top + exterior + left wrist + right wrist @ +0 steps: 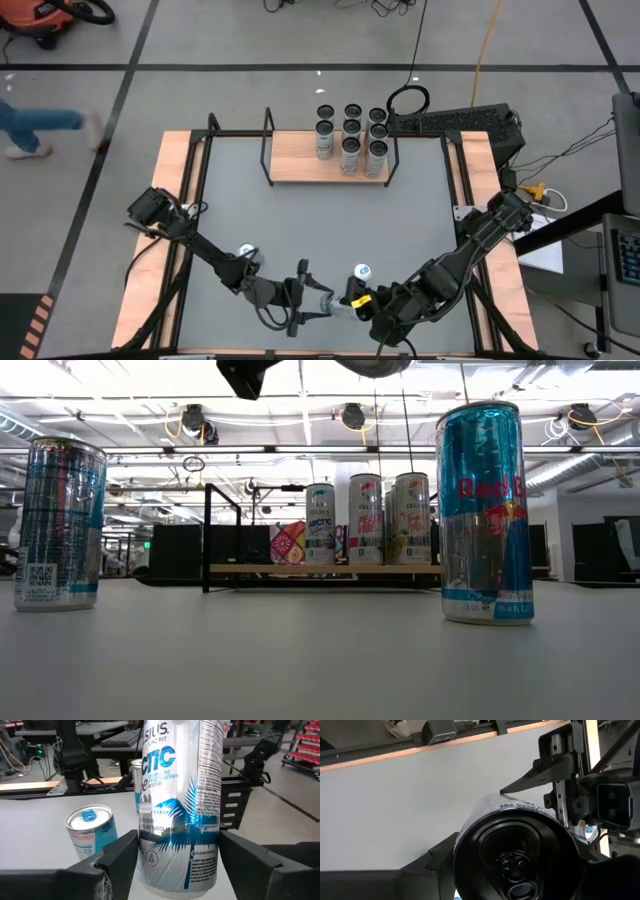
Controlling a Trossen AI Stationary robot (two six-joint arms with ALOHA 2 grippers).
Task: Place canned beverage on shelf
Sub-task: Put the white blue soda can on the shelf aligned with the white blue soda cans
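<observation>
Right gripper, not yet left (318,303), clamps our white-blue slim can (180,820) | uneven release risks dropping it near-centre, far from light-wood shelf (290,160).

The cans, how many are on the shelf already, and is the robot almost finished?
About eight cans already stand on the shelf. One more can is in hand: the right gripper, not yet the left, holds it near the table's front edge. Two loose cans wait on the table, so not finished yet.
</observation>
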